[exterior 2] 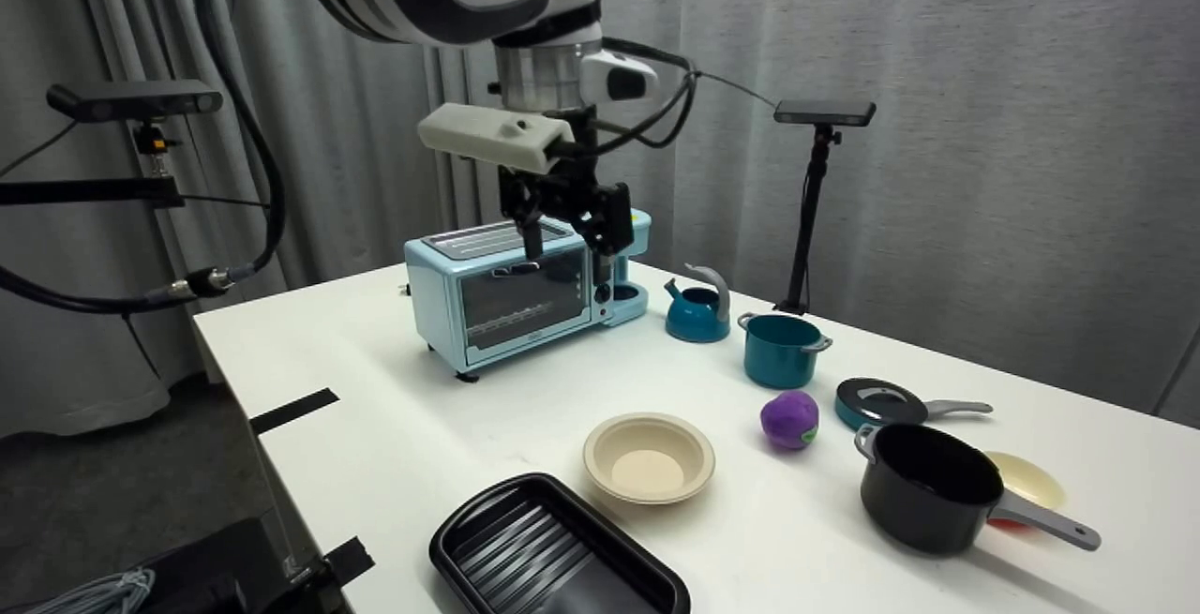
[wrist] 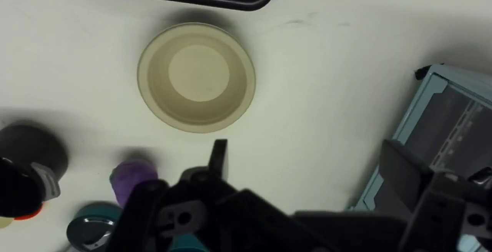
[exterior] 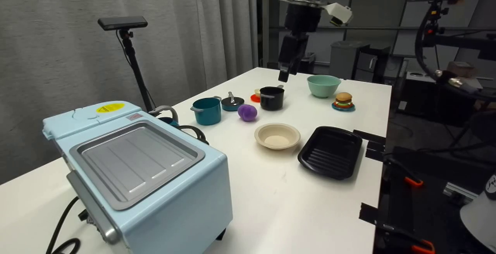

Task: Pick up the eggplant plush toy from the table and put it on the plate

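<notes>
The eggplant [exterior 2: 789, 419] lies near the plate [exterior 2: 649, 475], the gripper [exterior 2: 568, 264] spread wide above the surface [exterior 2: 506, 408]

In an exterior view alone, the bowl [exterior: 324, 88] and the burger [exterior: 343, 99] show, both well apart from the plate. The tray [exterior: 330, 151] also appears whole there, just beside the plate; the wrist view keeps only the part of it nearest the plate. The kettle [exterior 2: 697, 319], well apart from the plate, stands fully visible in an exterior view, spout and handle included, while in an exterior view the oven [exterior: 170, 205] partly covers it.

The eggplant is small, plump and rounded, a strong purple but for a green patch [exterior 2: 808, 438] low on its side, plainest in an exterior view. It rests on the surface, near the plate but not touching it, on the side away from the tray. The teal pot [exterior 2: 778, 353] and the pan [exterior 2: 877, 402] stand farther from the plate on that same side. In the wrist view the gripper hides part of the eggplant.

The gripper hangs in the air, its two fingers set far apart. It has hold of nothing and touches neither the eggplant nor the plate. In the wrist view the plate lies ahead of the fingertips, its whole rim in sight.
</notes>
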